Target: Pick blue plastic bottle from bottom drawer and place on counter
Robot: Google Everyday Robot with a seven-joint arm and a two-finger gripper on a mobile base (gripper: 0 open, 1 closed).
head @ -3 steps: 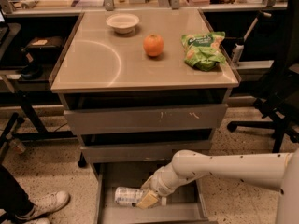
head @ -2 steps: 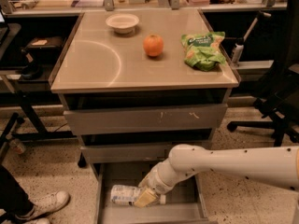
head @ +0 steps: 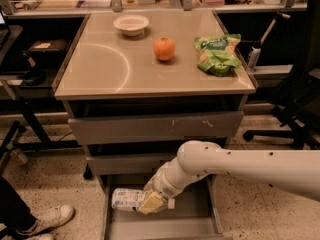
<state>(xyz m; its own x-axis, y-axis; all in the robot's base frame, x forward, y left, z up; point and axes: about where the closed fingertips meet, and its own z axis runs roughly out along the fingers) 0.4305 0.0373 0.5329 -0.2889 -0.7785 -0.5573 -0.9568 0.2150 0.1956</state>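
The blue plastic bottle (head: pixel 124 199) lies on its side at the left of the open bottom drawer (head: pixel 192 211), a clear bottle with a pale label. My gripper (head: pixel 151 202) reaches down into the drawer from the right. Its yellowish finger pads (head: pixel 152 202) are closed around the bottle near its neck, with its white cap showing to their right. The white arm (head: pixel 235 164) crosses in front of the drawer's right side. The counter (head: pixel 120 66) is the glossy beige top of the cabinet, well above the gripper.
On the counter stand a white bowl (head: pixel 131 24), an orange (head: pixel 164 48) and a green snack bag (head: pixel 218 53). Two shut drawer fronts (head: pixel 150 128) overhang the open drawer. A person's shoe (head: pixel 46 220) is at the lower left and an office chair (head: pixel 300 94) at the right.
The gripper and the bottle have moved together a little to the left and upward within the drawer. Everything on the counter is unchanged.
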